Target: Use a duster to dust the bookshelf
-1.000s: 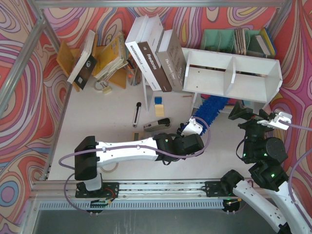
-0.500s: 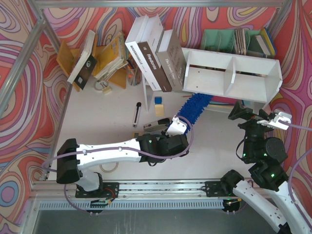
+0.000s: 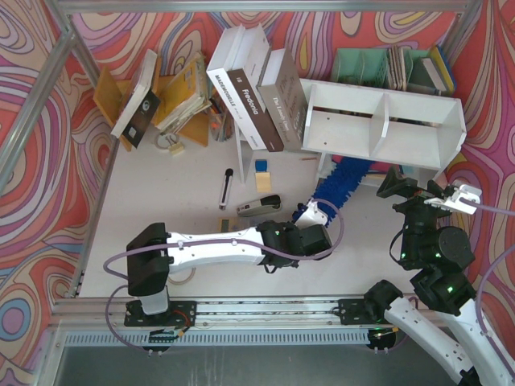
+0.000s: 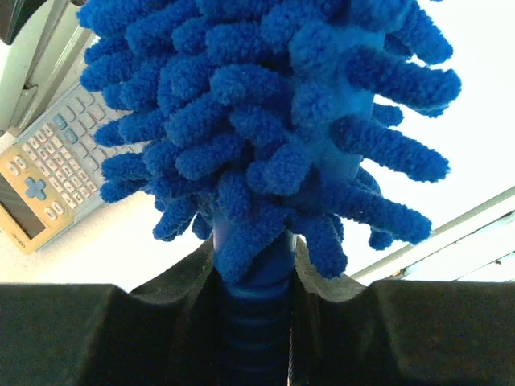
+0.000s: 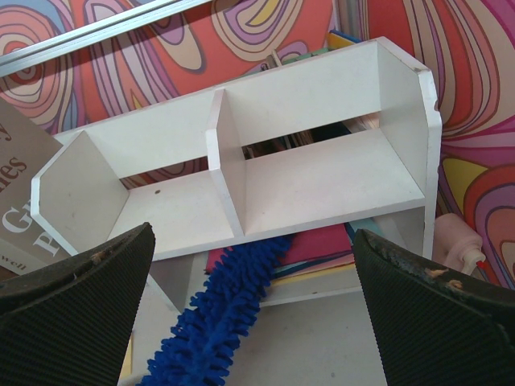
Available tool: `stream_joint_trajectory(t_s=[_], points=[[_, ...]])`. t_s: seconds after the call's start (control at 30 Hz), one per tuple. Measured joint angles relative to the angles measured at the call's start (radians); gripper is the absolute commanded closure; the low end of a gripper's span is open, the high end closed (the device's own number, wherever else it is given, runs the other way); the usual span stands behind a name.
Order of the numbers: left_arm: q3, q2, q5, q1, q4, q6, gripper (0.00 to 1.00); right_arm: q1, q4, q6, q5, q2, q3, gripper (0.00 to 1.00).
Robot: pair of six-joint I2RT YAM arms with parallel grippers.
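The white bookshelf (image 3: 378,121) stands at the back right, its two compartments (image 5: 322,177) bare. My left gripper (image 3: 315,215) is shut on the blue handle (image 4: 256,322) of the duster (image 3: 342,183). The fluffy blue head (image 4: 265,121) slants up to the right, and its tip reaches under the shelf's bottom board (image 5: 241,277), just left of the divider. My right gripper (image 3: 422,193) hovers open in front of the shelf's right half; its fingers (image 5: 88,297) frame the shelf and hold nothing.
Large books (image 3: 257,84) lean against the shelf's left end. A teal file organiser (image 3: 386,66) stands behind the shelf and an orange book rack (image 3: 177,96) at back left. A stapler (image 3: 259,206), pen (image 3: 227,187) and calculator (image 4: 40,185) lie near the left arm. Coloured folders (image 5: 402,153) lie under the shelf.
The left arm swept the duster head left along the shelf's underside, then back to the right, ending near where it began. The right arm has stayed still.
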Motion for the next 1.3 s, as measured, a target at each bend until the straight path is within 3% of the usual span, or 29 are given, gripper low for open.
stream_joint_trajectory(t_s=[0.23,0.57,1.0,1.3], points=[[-0.017,-0.014,0.005,0.0,0.003,0.008,1.0,0.0,0.0,0.0,0.0,0.0,0.0,0.01],[-0.197,-0.294,-0.068,0.006,0.033,-0.01,1.0,0.0,0.0,0.0,0.0,0.0,0.0,0.01],[-0.218,-0.154,-0.023,0.002,0.049,-0.029,1.0,0.0,0.0,0.0,0.0,0.0,0.0,0.01],[-0.218,-0.163,-0.038,-0.057,0.091,0.013,1.0,0.0,-0.001,0.0,0.0,0.0,0.0,0.01]])
